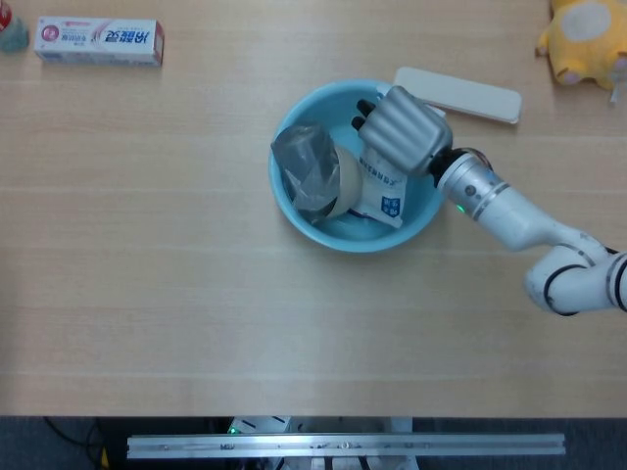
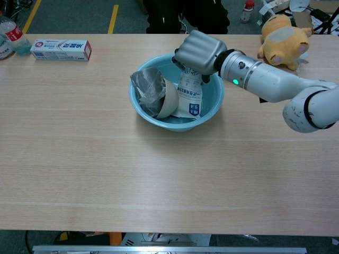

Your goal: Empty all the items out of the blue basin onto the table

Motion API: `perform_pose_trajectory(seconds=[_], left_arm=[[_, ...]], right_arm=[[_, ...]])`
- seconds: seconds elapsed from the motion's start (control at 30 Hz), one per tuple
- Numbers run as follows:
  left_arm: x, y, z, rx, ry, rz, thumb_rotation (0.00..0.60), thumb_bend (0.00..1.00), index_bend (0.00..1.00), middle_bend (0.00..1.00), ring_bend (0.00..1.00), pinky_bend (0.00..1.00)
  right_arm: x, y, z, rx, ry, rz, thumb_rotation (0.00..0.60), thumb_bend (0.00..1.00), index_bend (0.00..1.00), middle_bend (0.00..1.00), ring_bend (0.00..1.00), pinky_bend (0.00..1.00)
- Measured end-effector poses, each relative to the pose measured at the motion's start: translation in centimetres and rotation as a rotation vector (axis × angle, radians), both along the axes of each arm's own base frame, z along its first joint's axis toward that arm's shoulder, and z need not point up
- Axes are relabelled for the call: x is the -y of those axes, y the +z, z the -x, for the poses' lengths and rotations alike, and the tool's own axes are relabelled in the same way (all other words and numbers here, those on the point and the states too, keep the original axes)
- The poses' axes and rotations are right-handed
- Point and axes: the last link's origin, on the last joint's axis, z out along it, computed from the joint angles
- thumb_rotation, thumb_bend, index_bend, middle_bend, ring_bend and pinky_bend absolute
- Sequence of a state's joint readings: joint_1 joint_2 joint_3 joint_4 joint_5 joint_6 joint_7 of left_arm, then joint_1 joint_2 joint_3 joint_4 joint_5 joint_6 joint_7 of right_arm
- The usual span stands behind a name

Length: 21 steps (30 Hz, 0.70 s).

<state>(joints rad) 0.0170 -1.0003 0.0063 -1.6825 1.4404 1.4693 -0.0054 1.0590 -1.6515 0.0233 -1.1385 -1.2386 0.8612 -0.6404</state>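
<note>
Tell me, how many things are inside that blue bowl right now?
3 that I can see: a grey crinkled bag on the left, a pale bowl beside it, and a white pouch that the right hand grips. Something could be hidden beneath.

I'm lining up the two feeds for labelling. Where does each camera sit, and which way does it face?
Head view: high above the table, looking almost straight down on the blue basin; shows the right hand and its forearm.
Chest view: lower, at the table's near edge, looking forward and down across it to the floor beyond; shows the same right hand gripping the white pouch.
Shared: basin, pouch, toothpaste box, yellow plush toy.
</note>
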Motion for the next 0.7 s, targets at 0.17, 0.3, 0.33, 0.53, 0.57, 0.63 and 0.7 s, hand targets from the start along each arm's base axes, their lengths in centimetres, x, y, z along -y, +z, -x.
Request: perform_pose_trajectory(seconds=[0.17, 0.3, 0.33, 0.53, 0.57, 0.63, 0.7], left_arm=[[-0.1, 0.0, -0.2, -0.001, -0.006, 0.000, 0.600, 0.22, 0.29, 0.28, 0.25, 0.21], [-0.2, -0.1, -0.3, -0.002, -0.009, 0.003, 0.600, 0.22, 0.29, 0.28, 0.25, 0.21], [-0.2, -0.1, -0.3, -0.002, -0.010, 0.005, 0.600, 0.22, 0.29, 0.28, 0.25, 0.21], [-0.6, -0.2, -0.4, -0.002, -0.019, 0.012, 0.600, 0.22, 0.29, 0.28, 0.25, 0.21], [-0.7, -0.3, -0.4, -0.002, -0.021, 0.014, 0.600, 0.22, 0.29, 0.28, 0.25, 0.21], [-0.9, -0.4, -0.6, -0.002, -0.027, 0.020, 0.600, 0.22, 0.29, 0.28, 0.25, 0.21], [-1.1, -0.6, -0.7, 0.000, -0.034, 0.024, 0.600, 0.22, 0.29, 0.28, 0.25, 0.21]], right_arm=[[0.0, 2.2, -0.6, 0.061, 0.011, 0.027, 0.600, 0.20, 0.56, 0.64, 0.66, 0.74], [0.0, 4.6, -0.9, 0.110, 0.018, 0.063, 0.600, 0.20, 0.56, 0.64, 0.66, 0.74], [0.0, 5.3, -0.8, 0.119, 0.017, 0.074, 0.600, 0.20, 0.56, 0.64, 0.66, 0.74], [0.2, 9.9, 0.9, 0.171, -0.023, 0.149, 0.600, 0.20, 0.56, 0.64, 0.66, 0.74], [0.2, 10.6, 1.4, 0.181, -0.034, 0.160, 0.600, 0.20, 0.56, 0.64, 0.66, 0.74], [0.0, 12.3, 2.5, 0.209, -0.065, 0.181, 0.600, 0.20, 0.56, 0.64, 0.66, 0.74], [-0.4, 13.8, 3.9, 0.225, -0.095, 0.202, 0.600, 0.20, 0.56, 0.64, 0.66, 0.74]])
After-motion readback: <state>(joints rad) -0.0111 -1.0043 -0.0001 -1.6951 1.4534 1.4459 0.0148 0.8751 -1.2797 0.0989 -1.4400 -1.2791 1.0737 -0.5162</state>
